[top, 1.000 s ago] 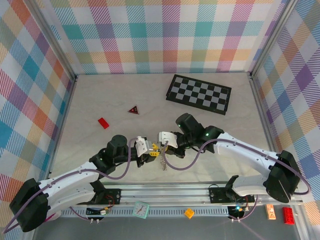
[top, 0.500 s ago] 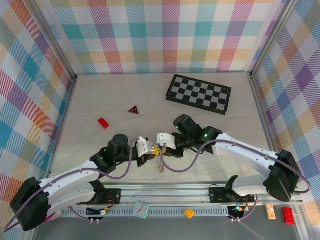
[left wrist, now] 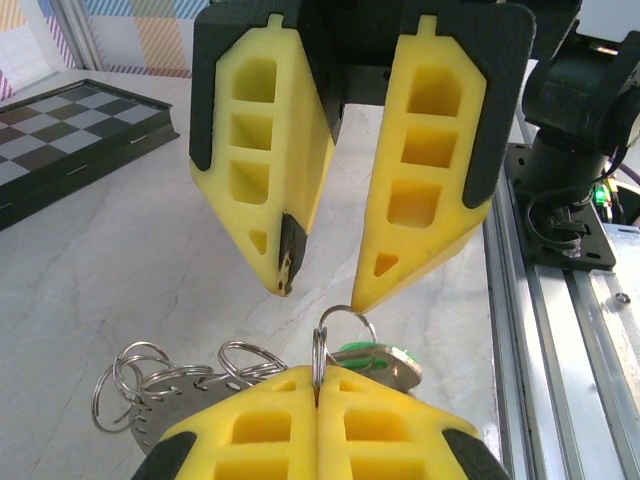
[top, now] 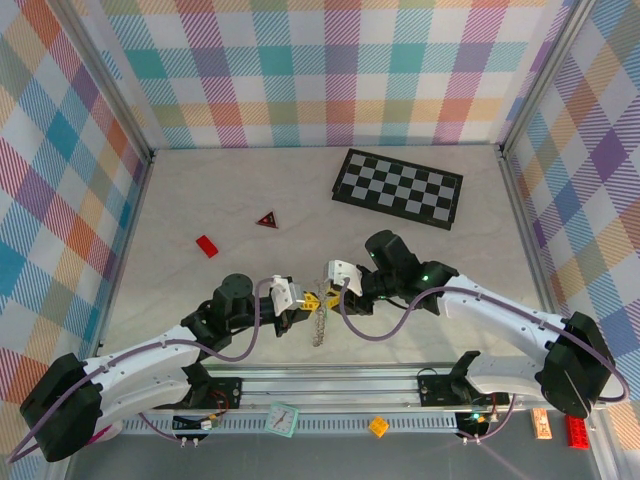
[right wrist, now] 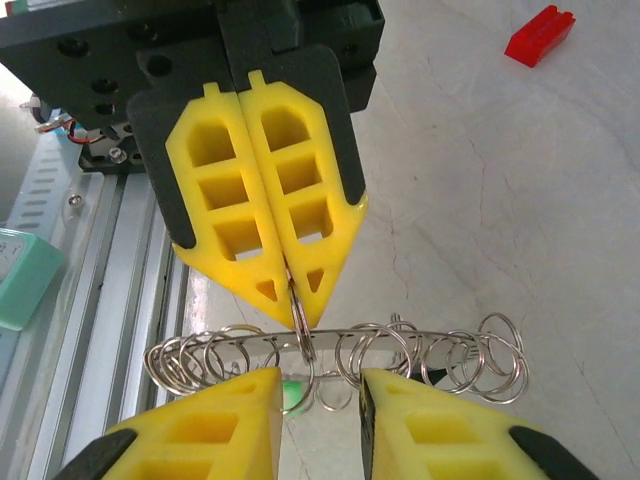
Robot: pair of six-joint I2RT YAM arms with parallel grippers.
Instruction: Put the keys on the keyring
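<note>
Right hand (right wrist: 318, 390) released; keyring (right wrist: 420, 345) hangs from left hand (right wrist: 290, 283)

Left wrist view: we get only part of the green-tagged silver key (left wrist: 385, 362). The yellow foam pads (left wrist: 260, 435) of the left gripper (left wrist: 318, 382) cover the rest, plus part of the large flat grey toothed metal keyring (left wrist: 160, 395). The small silver split ring (left wrist: 318, 348) vanishes between those pads. Top view: keys too small for us to separate. Right wrist view: teal object (right wrist: 20, 275) cut by left edge.
</note>
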